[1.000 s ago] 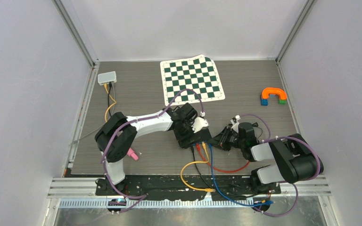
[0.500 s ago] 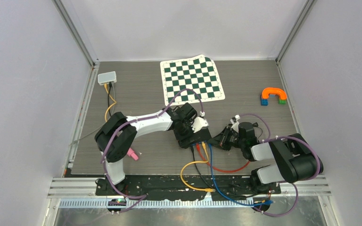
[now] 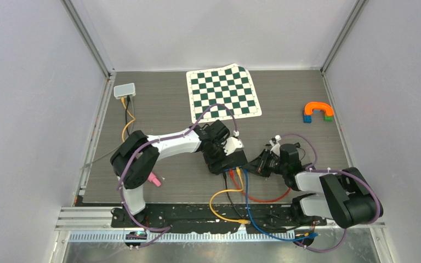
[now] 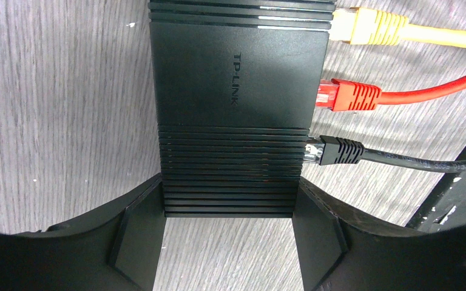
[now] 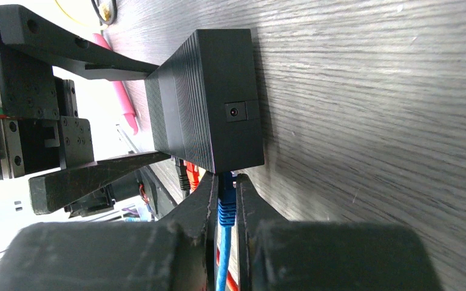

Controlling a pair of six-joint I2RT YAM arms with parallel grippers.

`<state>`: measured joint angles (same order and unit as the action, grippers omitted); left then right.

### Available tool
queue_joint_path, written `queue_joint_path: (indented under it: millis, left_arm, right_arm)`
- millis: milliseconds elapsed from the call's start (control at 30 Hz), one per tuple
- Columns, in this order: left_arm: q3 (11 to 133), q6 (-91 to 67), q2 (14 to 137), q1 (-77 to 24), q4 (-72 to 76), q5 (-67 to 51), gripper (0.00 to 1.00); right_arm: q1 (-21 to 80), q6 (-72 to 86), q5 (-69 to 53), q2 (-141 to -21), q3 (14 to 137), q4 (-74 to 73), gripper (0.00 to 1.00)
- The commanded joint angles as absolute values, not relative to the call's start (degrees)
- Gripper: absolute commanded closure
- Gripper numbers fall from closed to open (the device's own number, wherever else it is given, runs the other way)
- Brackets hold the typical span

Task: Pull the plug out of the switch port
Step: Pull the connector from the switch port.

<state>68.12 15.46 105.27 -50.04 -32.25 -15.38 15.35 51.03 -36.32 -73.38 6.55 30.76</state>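
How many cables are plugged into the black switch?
4. A yellow plug, red plug and black plug in a row along the switch; blue plug at its end, pinched by the right gripper. Others may be hidden.

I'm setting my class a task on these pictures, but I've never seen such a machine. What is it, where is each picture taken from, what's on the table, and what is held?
A robot's left arm and right arm are bolted at the near edge of the table. One picture looks down from above; the other two come from a camera on each wrist. The left jaws clasp the black switch by its sides; the right jaws pinch the blue plug in its port. A chessboard mat, coloured blocks and a pink pen lie around.
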Motion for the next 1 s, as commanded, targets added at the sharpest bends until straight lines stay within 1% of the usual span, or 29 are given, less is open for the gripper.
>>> queue_joint_path:
  millis: [0,133,200,433,533,567,600,633,700,767,833,967]
  left_arm:
    - [70.8,13.5,106.6,-49.4,-31.4,-16.3,0.53]
    - [70.7,13.3,106.6,-49.3,-31.4,-15.8,0.53]
    - [70.8,13.2,106.7,-49.2,-31.5,-15.6,0.53]
    - [71.2,12.2,107.4,-49.2,-31.6,-15.2,0.53]
    - [71.1,11.8,107.5,-49.1,-31.2,-15.4,0.53]
    - [71.2,11.8,107.6,-49.1,-31.2,-15.3,0.53]
    - [71.2,11.8,107.9,-49.1,-31.5,-15.0,0.53]
    - [71.5,11.9,107.9,-49.1,-32.1,-14.6,0.53]
    - [71.4,12.2,107.7,-49.1,-32.4,-13.9,0.53]
    - [71.0,12.4,107.4,-49.1,-32.4,-13.7,0.53]
    - [71.0,12.5,107.6,-49.0,-32.3,-14.2,0.53]
    - [72.1,12.4,108.5,-49.0,-32.6,-14.2,0.53]
  right_arm:
    - [15.8,47.0,-40.3,-71.1,8.8,24.2,0.95]
    - [15.8,43.2,-35.7,-67.9,9.8,15.6,0.95]
    - [15.8,42.5,-35.3,-66.3,9.6,12.7,0.95]
    - [15.8,42.1,-41.3,-65.5,8.7,13.4,0.95]
    - [15.8,41.1,-41.7,-65.9,9.1,11.8,0.95]
    - [15.8,40.7,-38.2,-64.9,10.0,9.8,0.95]
    - [16.2,39.7,-35.4,-63.9,10.4,4.8,0.95]
    - [16.3,39.3,-29.7,-60.7,10.9,2.8,0.95]
    - [16.4,38.9,-26.5,-54.7,10.6,-0.8,0.95]
    - [16.4,40.3,-29.5,-50.3,9.4,1.8,0.95]
    - [16.4,43.6,-33.8,-48.9,8.8,6.1,0.95]
    - [16.4,43.0,-39.2,-52.4,10.2,6.4,0.95]
